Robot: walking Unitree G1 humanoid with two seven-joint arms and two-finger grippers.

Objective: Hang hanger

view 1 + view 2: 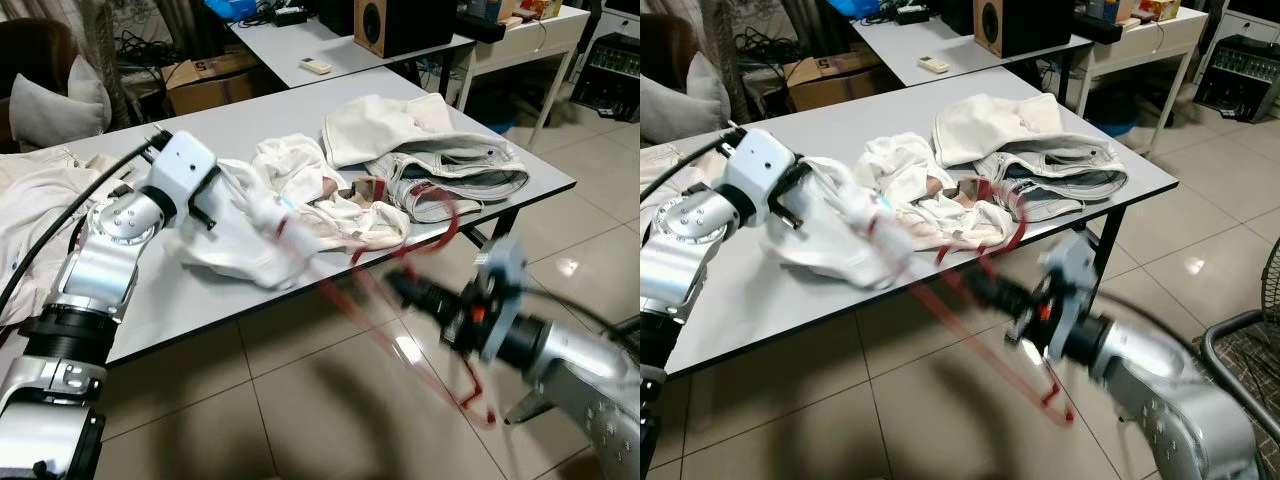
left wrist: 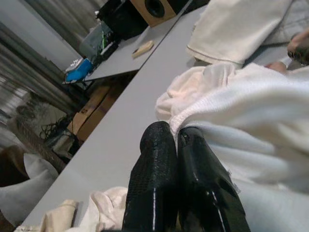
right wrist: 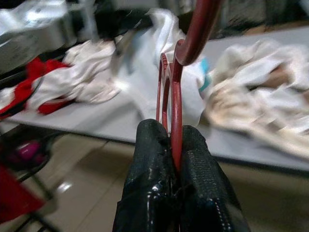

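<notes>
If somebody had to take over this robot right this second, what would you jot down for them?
Left gripper: shut on the white garment, over the left part of the grey table.
Right gripper: shut on the red hanger, held out in front of the table; the picture is blurred there.
Other things: more pale clothes lie heaped on the table.
Done: both garment and hanger are gripped.
Left: whether the hanger is inside the garment cannot be told; it is not yet hung anywhere.
</notes>
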